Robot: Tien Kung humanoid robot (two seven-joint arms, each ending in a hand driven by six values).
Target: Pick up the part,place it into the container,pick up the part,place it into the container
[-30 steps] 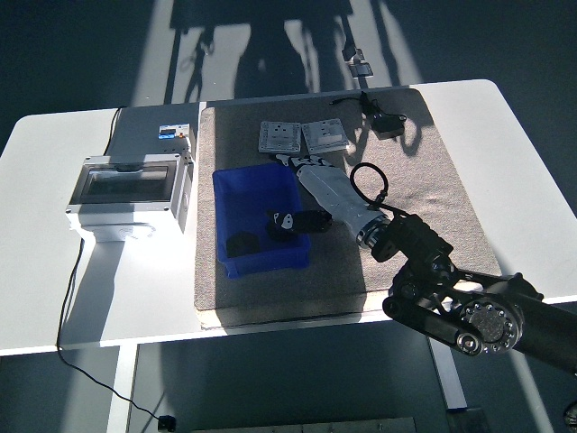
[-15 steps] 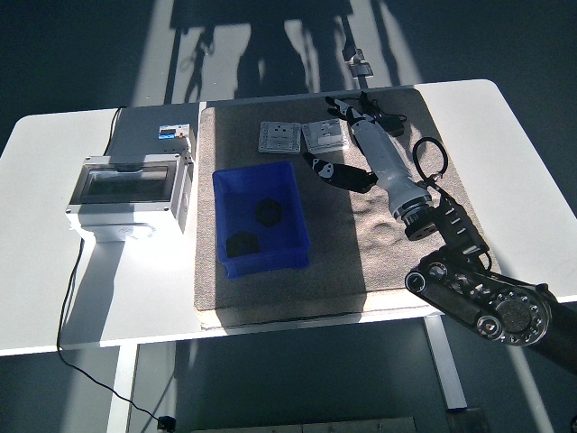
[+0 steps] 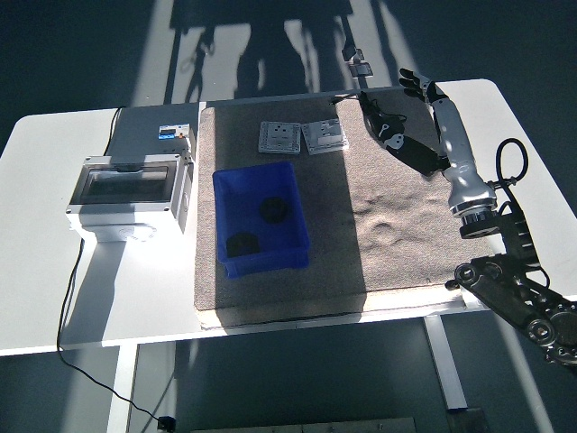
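Well apart: two black parts (image 3: pixel 269 209) in blue container (image 3: pixel 259 184), right hand (image 3: pixel 403 115) empty, fingers spread.

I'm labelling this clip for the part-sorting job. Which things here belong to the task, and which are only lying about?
Belong to the job:
blue container
two black parts inside it
right hand, fingers spread, holding nothing
black object on the mat's far right, possibly another part

Just lying about:
grey enclosure box
two square plates
small metal piece beyond the mat
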